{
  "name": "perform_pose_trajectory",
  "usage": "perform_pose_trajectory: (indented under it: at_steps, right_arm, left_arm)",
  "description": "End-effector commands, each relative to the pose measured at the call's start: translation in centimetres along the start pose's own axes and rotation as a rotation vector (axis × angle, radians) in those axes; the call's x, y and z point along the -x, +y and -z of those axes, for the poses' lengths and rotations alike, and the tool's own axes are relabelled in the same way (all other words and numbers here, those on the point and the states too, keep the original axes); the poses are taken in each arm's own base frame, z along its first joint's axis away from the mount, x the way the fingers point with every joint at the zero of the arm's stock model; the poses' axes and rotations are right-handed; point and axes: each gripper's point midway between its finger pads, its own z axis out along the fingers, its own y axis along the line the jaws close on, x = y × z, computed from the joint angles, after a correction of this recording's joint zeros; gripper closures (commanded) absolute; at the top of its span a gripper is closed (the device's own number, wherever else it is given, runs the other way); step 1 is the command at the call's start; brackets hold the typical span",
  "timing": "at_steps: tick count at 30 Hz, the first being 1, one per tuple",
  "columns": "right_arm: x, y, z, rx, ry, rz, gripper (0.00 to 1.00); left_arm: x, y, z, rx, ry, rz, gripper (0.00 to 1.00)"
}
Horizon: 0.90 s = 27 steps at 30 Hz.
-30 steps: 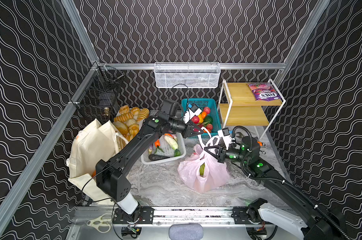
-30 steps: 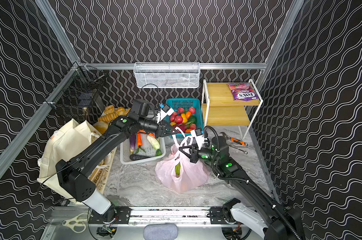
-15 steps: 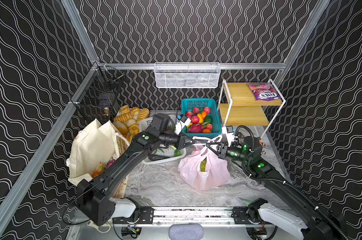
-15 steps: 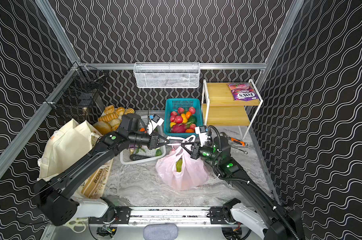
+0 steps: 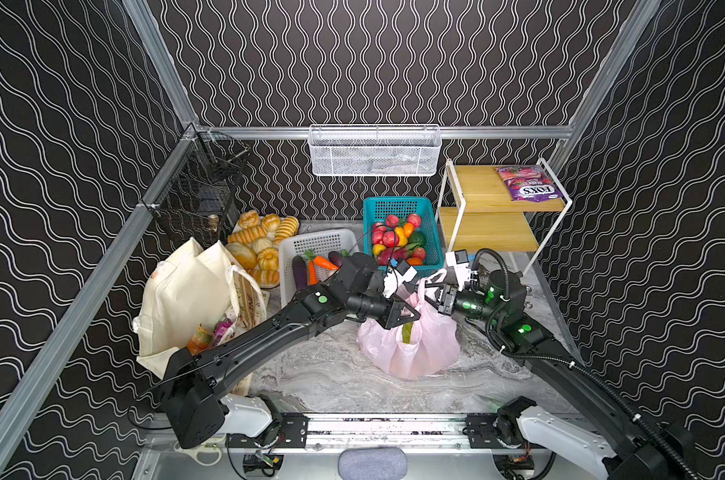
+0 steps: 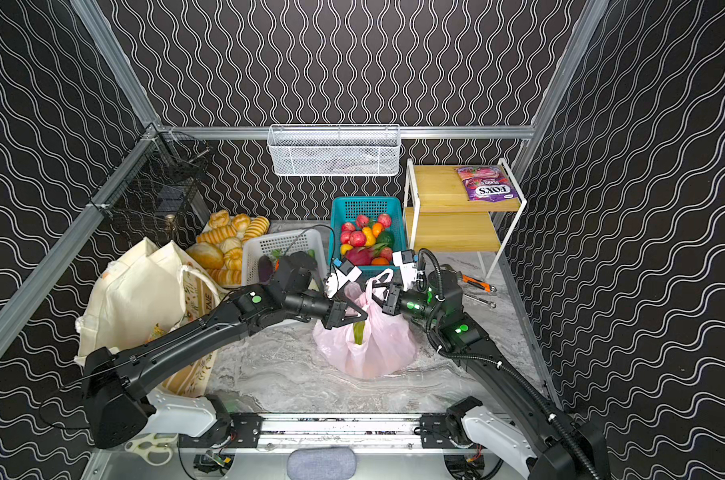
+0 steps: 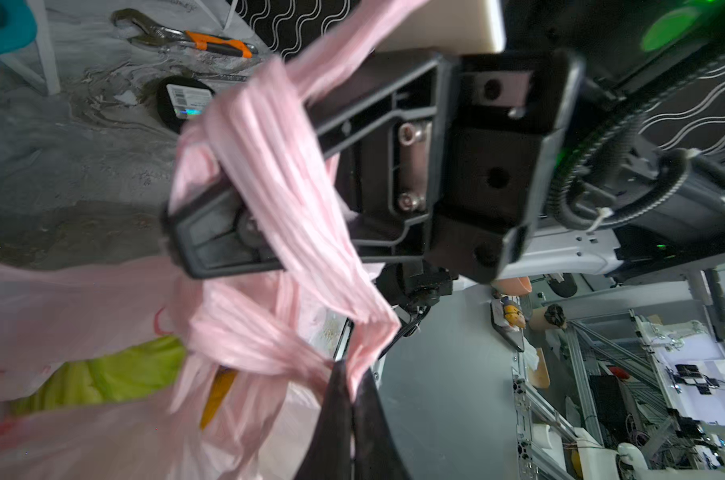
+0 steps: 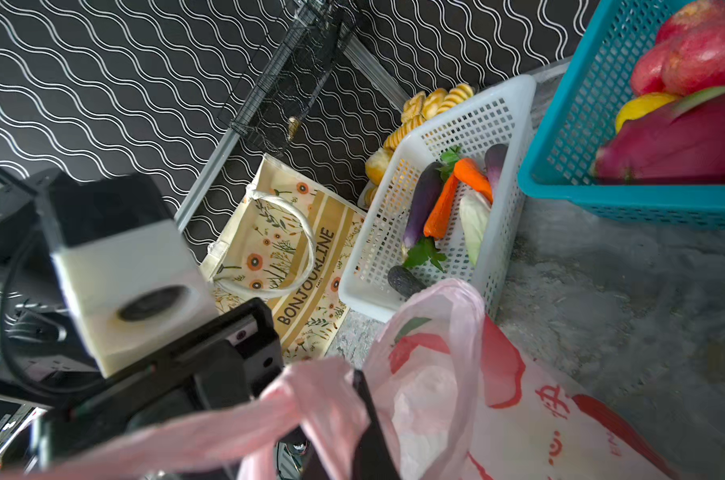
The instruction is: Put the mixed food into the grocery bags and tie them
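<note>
The pink plastic bag (image 5: 410,349) (image 6: 365,349) stands at the middle of the marble table with green cabbage (image 7: 103,374) showing inside. My left gripper (image 5: 414,316) (image 6: 364,318) (image 7: 348,370) is shut on one loop handle over the bag's mouth. My right gripper (image 5: 429,289) (image 6: 373,286) (image 8: 358,374) is shut on the other handle, which also wraps over its fingers (image 7: 227,232). The two grippers cross close together. The cream canvas tote (image 5: 186,299) (image 6: 132,299) (image 8: 286,249) slumps at the left with snack packets (image 5: 211,332) in its mouth.
Behind the bag stand a white basket (image 5: 286,257) of carrots and aubergines and a teal basket (image 5: 433,232) of fruit. Bread rolls (image 5: 261,241) lie back left. A purple FOX'S pouch (image 5: 527,189) lies on the wooden shelf (image 5: 477,195). Pliers (image 6: 475,282) lie at the right.
My left arm has drawn back from over the baskets toward the front and down, carrying its handle across the bag's mouth. The right gripper has barely moved.
</note>
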Motion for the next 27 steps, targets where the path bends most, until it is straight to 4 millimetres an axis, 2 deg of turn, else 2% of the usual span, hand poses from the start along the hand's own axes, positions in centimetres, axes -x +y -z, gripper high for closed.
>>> perform_pose_trajectory:
  at_steps: [1, 3, 8, 13, 19, 22, 25, 27]
  right_arm:
    - [2.4, -0.1, 0.2, -0.043, -0.099, 0.026, 1.0]
    - [2.2, 0.4, 0.2, -0.024, -0.083, 0.04, 0.99]
    - [1.1, 1.1, 0.2, 0.011, -0.007, 0.068, 0.94]
    - [0.1, 1.1, 0.1, 0.021, 0.041, 0.079, 0.86]
    - [-1.4, -0.4, 0.3, -0.053, 0.128, 0.106, 0.62]
    - [-2.1, -0.3, 0.8, -0.049, 0.161, 0.132, 0.51]
    - [-3.0, -0.4, 0.9, -0.031, 0.195, 0.154, 0.41]
    - [-3.6, -0.5, 0.9, -0.024, 0.23, 0.167, 0.38]
  left_arm:
    - [-3.7, 1.0, -0.7, 0.036, 0.124, 0.074, 1.0]
    - [-4.6, 1.9, -1.1, 0.06, 0.136, 0.078, 1.0]
    - [-4.8, 3.2, -2.2, 0.084, 0.138, 0.075, 1.0]
    - [-5.0, 3.1, -3.2, 0.035, 0.135, 0.074, 1.0]
    - [-4.1, 3.3, -2.9, 0.07, 0.084, 0.047, 1.0]
    - [-3.8, 3.4, -2.9, 0.073, 0.063, 0.044, 1.0]
    - [-3.7, 3.3, -3.0, 0.061, 0.062, 0.045, 1.0]
    - [-3.6, 3.2, -2.9, 0.059, 0.056, 0.043, 1.0]
